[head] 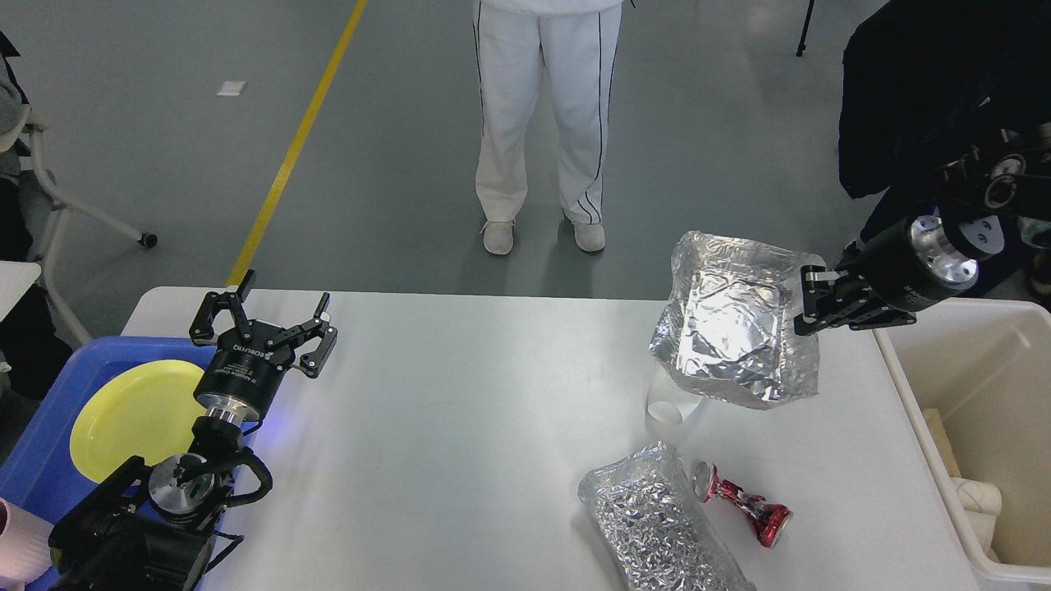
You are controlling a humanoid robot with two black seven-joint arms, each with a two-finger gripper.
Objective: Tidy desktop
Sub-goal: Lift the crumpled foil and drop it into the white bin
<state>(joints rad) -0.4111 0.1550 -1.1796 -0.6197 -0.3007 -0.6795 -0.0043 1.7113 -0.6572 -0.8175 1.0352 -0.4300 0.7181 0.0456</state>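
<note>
Foil bag [735, 332] hangs above the far right of the tabletop [460, 410], pinched at its right edge by the right tool [809, 304]. It looks light, thin and crinkly, probably slippery, so an edge grip suits it. Left tool [263, 324] stands spread, empty.

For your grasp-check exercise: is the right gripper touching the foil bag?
Touching. The head view shows the right gripper shut on the foil bag's right edge, holding it above the desktop.

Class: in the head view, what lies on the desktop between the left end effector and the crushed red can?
Bare desktop between left end effector and can, then a foil bag.
</note>
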